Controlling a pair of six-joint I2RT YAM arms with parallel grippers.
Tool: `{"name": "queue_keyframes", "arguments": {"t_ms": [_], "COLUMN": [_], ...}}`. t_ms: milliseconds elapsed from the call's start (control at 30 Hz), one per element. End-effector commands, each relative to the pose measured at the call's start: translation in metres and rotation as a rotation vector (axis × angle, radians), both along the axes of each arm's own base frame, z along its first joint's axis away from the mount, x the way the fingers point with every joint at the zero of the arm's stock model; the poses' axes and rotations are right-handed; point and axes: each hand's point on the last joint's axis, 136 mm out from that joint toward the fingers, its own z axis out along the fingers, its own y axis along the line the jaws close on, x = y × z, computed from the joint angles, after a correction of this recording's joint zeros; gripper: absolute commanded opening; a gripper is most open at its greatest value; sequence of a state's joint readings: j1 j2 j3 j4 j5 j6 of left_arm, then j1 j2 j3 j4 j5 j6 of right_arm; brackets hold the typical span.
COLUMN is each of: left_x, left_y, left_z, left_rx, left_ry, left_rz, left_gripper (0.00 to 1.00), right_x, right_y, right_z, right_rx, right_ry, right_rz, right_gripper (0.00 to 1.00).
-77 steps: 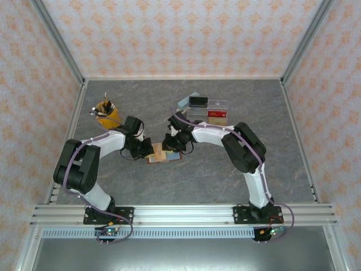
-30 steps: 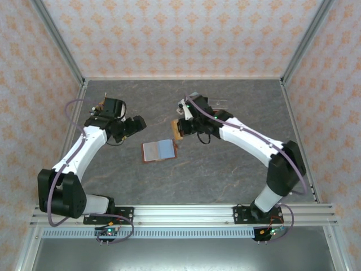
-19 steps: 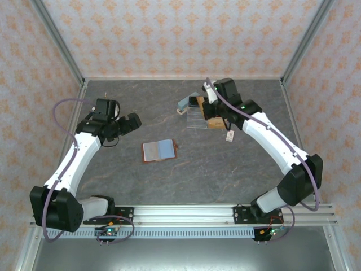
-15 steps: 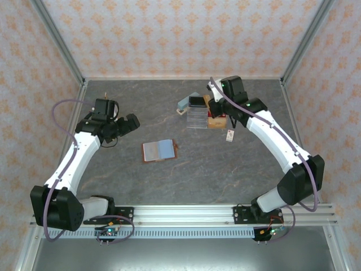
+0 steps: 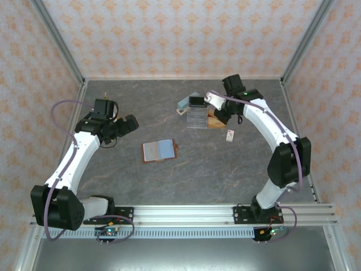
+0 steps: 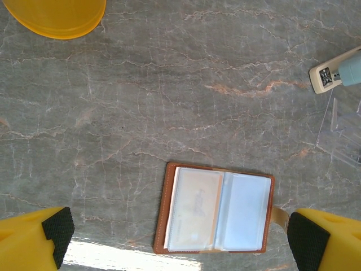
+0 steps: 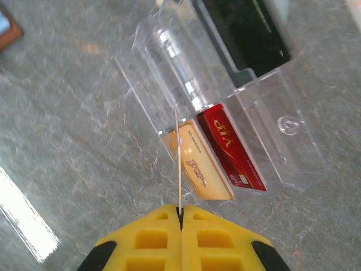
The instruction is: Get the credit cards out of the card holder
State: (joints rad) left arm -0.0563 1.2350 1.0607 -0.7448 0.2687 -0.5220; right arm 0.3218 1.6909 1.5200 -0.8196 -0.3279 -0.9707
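The card holder (image 5: pixel 160 150) lies open on the table, brown leather with a pale tan page and a light blue page (image 6: pixel 214 212). My left gripper (image 6: pixel 177 240) hangs above it and to its left (image 5: pixel 121 127), open, its pads far apart with nothing between them. My right gripper (image 7: pixel 181 217) is shut on a thin credit card (image 7: pixel 178 164), seen edge-on and standing upright over the front slot of the clear organiser (image 7: pixel 169 68). Two credit cards lie in that organiser, a tan one (image 7: pixel 197 164) and a red one (image 7: pixel 234 152). In the top view the right gripper (image 5: pixel 217 113) is at the organiser (image 5: pixel 196 117).
A black box (image 7: pixel 248 34) sits in the organiser's back tier. A light blue block (image 5: pixel 185 103) lies left of it and a small white tag (image 5: pixel 229 135) to the right. A yellow cup (image 6: pixel 56 17) stands by the left arm.
The right arm has carried the card from beside the card holder back and to the right, to the organiser. The left arm pulled back to the left and has since held still.
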Motion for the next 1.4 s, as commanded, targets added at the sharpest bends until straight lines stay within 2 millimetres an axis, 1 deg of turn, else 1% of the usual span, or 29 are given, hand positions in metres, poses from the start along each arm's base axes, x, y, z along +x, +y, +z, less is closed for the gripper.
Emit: {"name": "queue_keyframes", "arguments": {"t_ms": [0, 167, 233, 300, 367, 400, 467, 567, 767, 967, 1100, 1233, 1367], "left_x": [-0.004, -0.010, -0.011, -0.015, -0.022, -0.023, -0.022, -0.021, -0.018, -0.016, -0.015, -0.013, -0.011], "left_y": [0.012, 0.018, 0.021, 0.031, 0.047, 0.050, 0.049, 0.050, 0.050, 0.048, 0.046, 0.039, 0.037], "left_z": [0.004, 0.008, 0.008, 0.008, 0.007, 0.007, 0.009, 0.013, 0.011, 0.007, 0.005, 0.001, -0.004], "left_rx": [0.054, 0.082, 0.103, 0.159, 0.236, 0.247, 0.242, 0.248, 0.251, 0.245, 0.238, 0.208, 0.201], "left_ry": [-0.007, -0.020, -0.014, -0.001, 0.021, 0.023, 0.015, 0.001, 0.006, 0.022, 0.026, 0.038, 0.054], "left_rz": [0.022, 0.036, 0.039, 0.061, 0.112, 0.122, 0.117, 0.120, 0.116, 0.105, 0.098, 0.071, 0.063], "left_gripper": [1.00, 1.00, 1.00, 1.00, 1.00, 1.00, 1.00, 1.00, 1.00, 1.00, 1.00, 1.00, 1.00], "right_x": [-0.006, 0.005, 0.008, 0.011, 0.020, 0.022, 0.026, 0.026, 0.030, 0.040, 0.038, 0.040, 0.042], "right_y": [-0.007, -0.012, -0.013, -0.015, -0.016, -0.017, -0.017, -0.019, -0.027, -0.026, -0.023, -0.023, -0.021], "right_z": [-0.012, -0.033, -0.039, -0.043, -0.046, -0.046, -0.051, -0.059, -0.071, -0.076, -0.079, -0.083, -0.086], "right_rx": [-0.117, -0.202, -0.219, -0.251, -0.281, -0.292, -0.310, -0.332, -0.382, -0.395, -0.386, -0.393, -0.391], "right_ry": [0.034, 0.090, 0.125, 0.148, 0.162, 0.171, 0.194, 0.224, 0.240, 0.205, 0.217, 0.225, 0.221], "right_rz": [0.159, 0.204, 0.222, 0.250, 0.261, 0.270, 0.281, 0.297, 0.285, 0.285, 0.317, 0.324, 0.332], "right_gripper": [0.00, 0.00, 0.00, 0.00, 0.00, 0.00, 0.00, 0.00, 0.00, 0.00, 0.00, 0.00, 0.00]}}
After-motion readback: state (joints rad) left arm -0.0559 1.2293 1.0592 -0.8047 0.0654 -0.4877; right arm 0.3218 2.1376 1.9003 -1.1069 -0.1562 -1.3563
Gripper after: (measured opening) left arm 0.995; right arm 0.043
